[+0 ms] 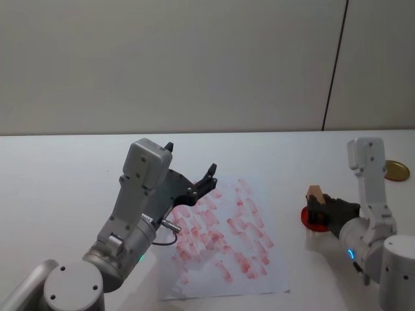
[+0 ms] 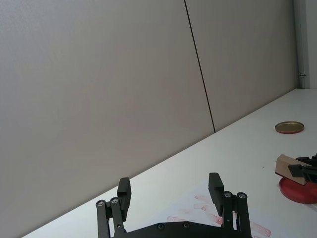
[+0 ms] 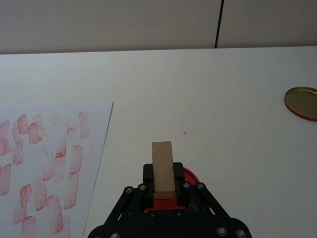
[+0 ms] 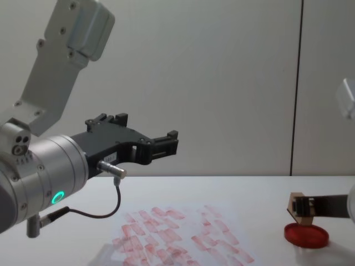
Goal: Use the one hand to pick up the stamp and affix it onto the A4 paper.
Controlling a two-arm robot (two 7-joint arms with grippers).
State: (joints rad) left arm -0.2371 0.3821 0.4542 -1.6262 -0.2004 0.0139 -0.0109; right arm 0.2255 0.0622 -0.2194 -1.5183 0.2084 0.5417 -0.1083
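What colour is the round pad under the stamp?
Red. The pad shows best in the chest view, just beneath the stamp held in the right tool.

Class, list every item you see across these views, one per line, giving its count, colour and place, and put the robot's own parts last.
stamp: one, light tan wood, held above the ink pad, right of the paper.
ink pad: one, red, round, on the table under the stamp.
A4 paper: one, white with pale red prints, table centre.
lid: one, gold, round, far right of the table.
table: one, white.
left claw: one, black, open, raised above the paper's left part.
right claw: one, black, shut on the stamp.
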